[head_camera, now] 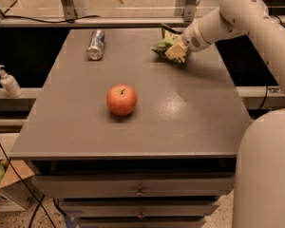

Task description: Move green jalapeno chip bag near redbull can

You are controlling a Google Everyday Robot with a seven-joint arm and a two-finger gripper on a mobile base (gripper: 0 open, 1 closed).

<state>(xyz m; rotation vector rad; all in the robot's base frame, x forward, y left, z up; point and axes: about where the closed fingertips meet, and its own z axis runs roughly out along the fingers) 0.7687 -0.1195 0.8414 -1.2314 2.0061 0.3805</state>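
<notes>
**Q:** Where is the green jalapeno chip bag (162, 44) relative to the pincer (176, 52)?

**A:** At the counter's (194, 118) far edge, touching the pincer and protruding toward the redbull can (96, 44). Whether the pincer is clamped on the bag cannot be told.

**Q:** What governs the transfer?

**A:** The can lies on its side, well apart, at the same depth, with its long axis running front to back. Judged path: straight across. The apple (122, 99) sits nearer the front, off that line.

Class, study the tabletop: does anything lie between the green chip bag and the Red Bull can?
Nothing visible does. The green jalapeno chip bag, at the end effector, and the redbull can lie at the far edge of the table with bare surface between; the apple sits nearer the front, off that line.
</notes>
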